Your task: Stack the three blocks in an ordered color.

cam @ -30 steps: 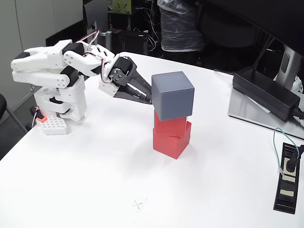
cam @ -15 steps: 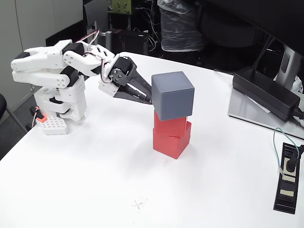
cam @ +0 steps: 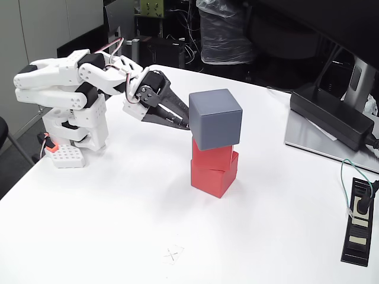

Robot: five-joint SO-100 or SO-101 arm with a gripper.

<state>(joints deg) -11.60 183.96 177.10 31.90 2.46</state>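
3 stacked blocks (cam: pixel 214 145) beside pincer (cam: pixel 185 120)

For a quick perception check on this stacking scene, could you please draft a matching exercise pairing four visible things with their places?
Things:
1. grey block
2. lower red block
3. power brick
4. end effector

Places:
A. bottom of the stack, on the white table
B. right side of the fixed view, by the monitor stand
C. top of the stack
D. at the left face of the top block, tips hidden behind it

Pairs: 1-C, 2-A, 3-B, 4-D
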